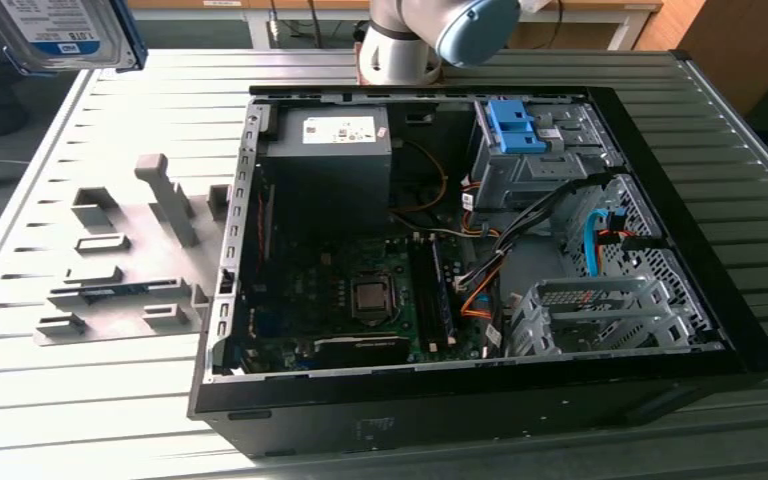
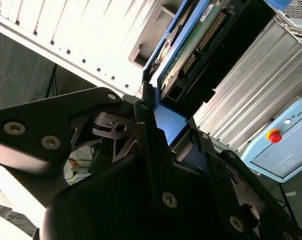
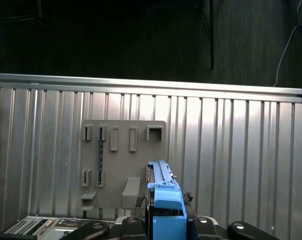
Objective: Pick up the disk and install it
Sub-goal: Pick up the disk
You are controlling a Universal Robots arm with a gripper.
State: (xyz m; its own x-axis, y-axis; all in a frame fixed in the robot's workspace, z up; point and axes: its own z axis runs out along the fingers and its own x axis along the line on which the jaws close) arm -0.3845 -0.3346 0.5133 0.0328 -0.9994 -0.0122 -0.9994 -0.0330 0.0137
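Observation:
The disk (image 1: pixel 57 35) hangs in the air at the exterior view's far left, high above the table, its blue-and-white label facing the camera. In the second wrist view my gripper (image 2: pixel 168 120) is shut on the blue carrier rail of the disk (image 2: pixel 200 30), whose green circuit board and connectors show. In the first wrist view the disk (image 3: pixel 163 192) stands edge-on between the black fingers (image 3: pixel 128 222) of my gripper (image 3: pixel 164 222). Directly below it lies the grey holder board (image 3: pixel 123 165).
An open computer case (image 1: pixel 704 330) lies on the slatted metal table (image 1: pixel 117 400). It holds a power-supply box (image 1: pixel 337 140), a blue bracket (image 1: pixel 518 125) in the drive bay and a metal drive cage (image 1: pixel 598 310). The grey holder fixture (image 1: pixel 131 260) sits beside the case.

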